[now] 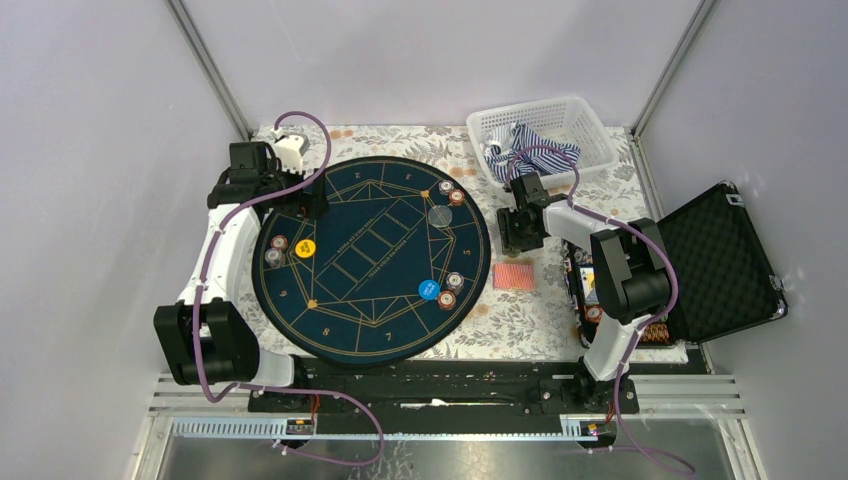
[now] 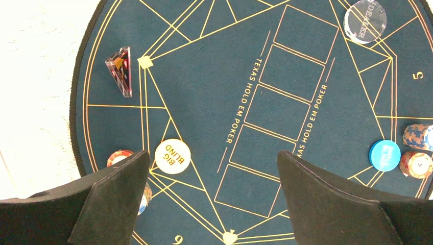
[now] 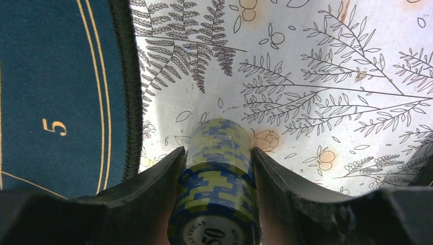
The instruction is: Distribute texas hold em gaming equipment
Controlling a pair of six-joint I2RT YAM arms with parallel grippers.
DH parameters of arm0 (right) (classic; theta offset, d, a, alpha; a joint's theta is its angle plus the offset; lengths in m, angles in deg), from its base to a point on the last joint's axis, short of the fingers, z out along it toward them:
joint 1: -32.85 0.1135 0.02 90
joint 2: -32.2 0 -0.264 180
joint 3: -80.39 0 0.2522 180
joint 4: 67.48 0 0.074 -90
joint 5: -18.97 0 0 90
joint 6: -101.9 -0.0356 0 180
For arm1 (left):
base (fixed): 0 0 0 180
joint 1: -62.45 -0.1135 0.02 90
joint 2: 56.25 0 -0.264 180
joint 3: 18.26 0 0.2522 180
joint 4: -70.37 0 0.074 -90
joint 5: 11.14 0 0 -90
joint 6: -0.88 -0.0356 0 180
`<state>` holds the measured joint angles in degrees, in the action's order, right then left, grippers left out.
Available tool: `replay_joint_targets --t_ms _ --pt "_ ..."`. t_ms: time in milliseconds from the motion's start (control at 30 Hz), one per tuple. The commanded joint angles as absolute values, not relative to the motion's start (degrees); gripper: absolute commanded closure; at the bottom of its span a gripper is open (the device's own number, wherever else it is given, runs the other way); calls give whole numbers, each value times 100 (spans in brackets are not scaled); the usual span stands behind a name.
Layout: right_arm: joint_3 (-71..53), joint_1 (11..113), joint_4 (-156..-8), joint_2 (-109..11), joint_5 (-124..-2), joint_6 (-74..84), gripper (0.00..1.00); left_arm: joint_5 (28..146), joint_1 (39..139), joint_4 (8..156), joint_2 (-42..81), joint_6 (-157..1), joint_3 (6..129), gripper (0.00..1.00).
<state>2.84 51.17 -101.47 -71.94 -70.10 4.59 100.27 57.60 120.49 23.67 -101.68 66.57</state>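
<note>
Only in the right wrist view did we see the right tool (image 3: 217, 153) clamped on a blue-yellow chip stack (image 3: 217, 194). It sat over bare floral worktop (image 3: 316, 76), just off the mat (image 3: 51, 76) edge by "5". The left tool (image 2: 213, 153) stood wide above the mat, near the Big Blind disc (image 2: 172, 156).

Light was bright, even and diffuse, throwing only soft shadows. In the left wrist view the tablecloth (image 2: 30, 76) on the left was blown out white. The close chip stack (image 3: 217, 173) looked slightly soft, its near end dim.
</note>
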Motion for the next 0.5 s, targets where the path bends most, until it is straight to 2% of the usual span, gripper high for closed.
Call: replay_joint_targets --t_ms 0,233,467 --pt "234 5143 -10157 -7170 -7070 675 48 10186 5773 11871 2366 -10177 6649 1" --pt "-74 5148 -10465 -7041 -7152 984 63 10265 5771 11874 2340 -10206 6561 1" --pt "-644 5143 -10992 -6920 -6887 1454 66 10304 5772 11877 2338 -10253 6512 1"
